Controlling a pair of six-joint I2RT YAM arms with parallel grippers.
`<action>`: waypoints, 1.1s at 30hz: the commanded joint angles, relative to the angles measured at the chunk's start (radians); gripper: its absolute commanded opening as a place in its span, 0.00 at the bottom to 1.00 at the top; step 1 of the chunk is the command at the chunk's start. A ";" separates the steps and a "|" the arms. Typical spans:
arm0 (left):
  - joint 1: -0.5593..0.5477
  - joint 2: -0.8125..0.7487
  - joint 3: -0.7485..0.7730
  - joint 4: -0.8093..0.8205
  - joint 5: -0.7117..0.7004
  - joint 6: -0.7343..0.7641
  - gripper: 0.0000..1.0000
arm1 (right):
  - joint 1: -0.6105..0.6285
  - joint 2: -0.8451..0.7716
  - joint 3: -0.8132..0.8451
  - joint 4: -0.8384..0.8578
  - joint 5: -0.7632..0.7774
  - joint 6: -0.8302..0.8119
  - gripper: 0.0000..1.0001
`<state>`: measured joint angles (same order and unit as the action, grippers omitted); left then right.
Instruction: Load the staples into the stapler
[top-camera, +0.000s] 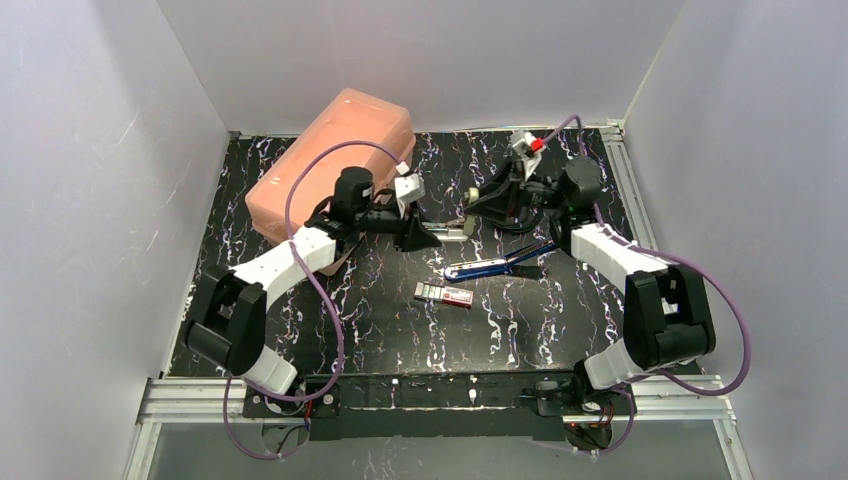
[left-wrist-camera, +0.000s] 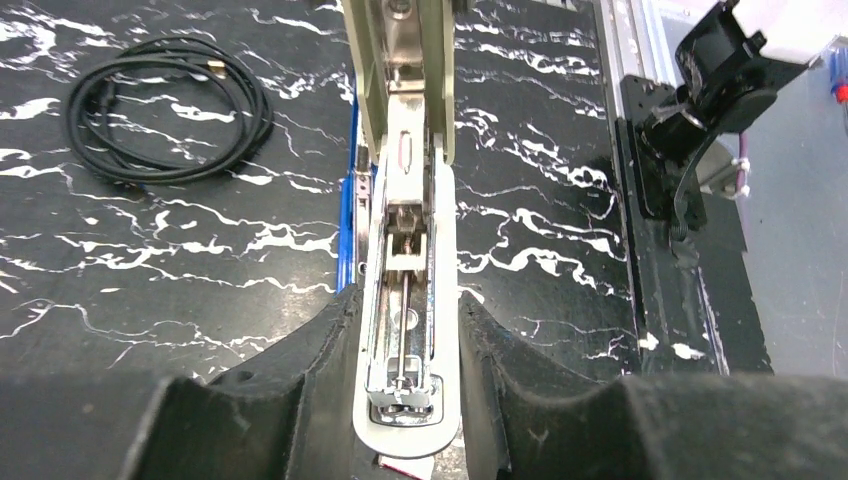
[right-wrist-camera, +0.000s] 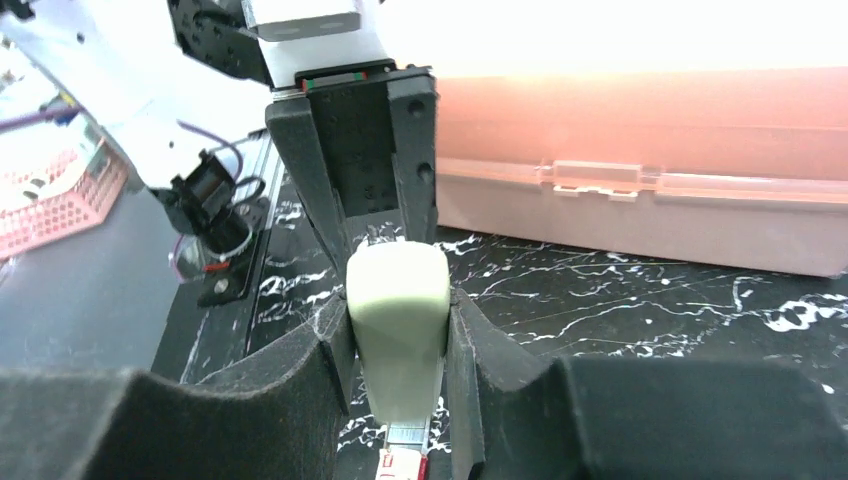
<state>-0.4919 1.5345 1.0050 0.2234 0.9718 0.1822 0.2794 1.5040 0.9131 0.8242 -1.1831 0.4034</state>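
Note:
The stapler (top-camera: 455, 229) is held open in the air between both grippers. My left gripper (top-camera: 418, 235) is shut on its metal base and magazine (left-wrist-camera: 408, 260), whose open channel with the spring pusher shows in the left wrist view. My right gripper (top-camera: 497, 203) is shut on the pale green top cover (right-wrist-camera: 397, 300). The staples, a small pink-red box with a grey tray (top-camera: 443, 293), lie on the table below and in front of the stapler. A corner of the box shows under the jaws in both wrist views (left-wrist-camera: 405, 467) (right-wrist-camera: 402, 465).
A large salmon-pink plastic case (top-camera: 335, 160) stands at the back left, behind the left arm. A blue hinged tool (top-camera: 500, 265) lies right of the staples box. A coiled black cable (left-wrist-camera: 165, 110) lies on the marbled black table (top-camera: 380, 320). White walls enclose the table.

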 joint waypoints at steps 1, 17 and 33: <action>0.053 -0.100 -0.040 0.151 -0.055 -0.164 0.00 | -0.097 -0.063 -0.054 0.370 0.126 0.268 0.01; 0.055 -0.131 -0.196 0.307 -0.133 -0.305 0.00 | -0.180 -0.078 -0.192 0.619 0.335 0.526 0.01; 0.055 -0.122 -0.192 0.284 -0.129 -0.213 0.00 | -0.135 -0.058 -0.069 0.355 0.175 0.247 0.24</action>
<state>-0.4812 1.4361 0.8322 0.6014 0.9192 -0.0780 0.1806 1.4567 0.7635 1.2186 -1.0779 0.7994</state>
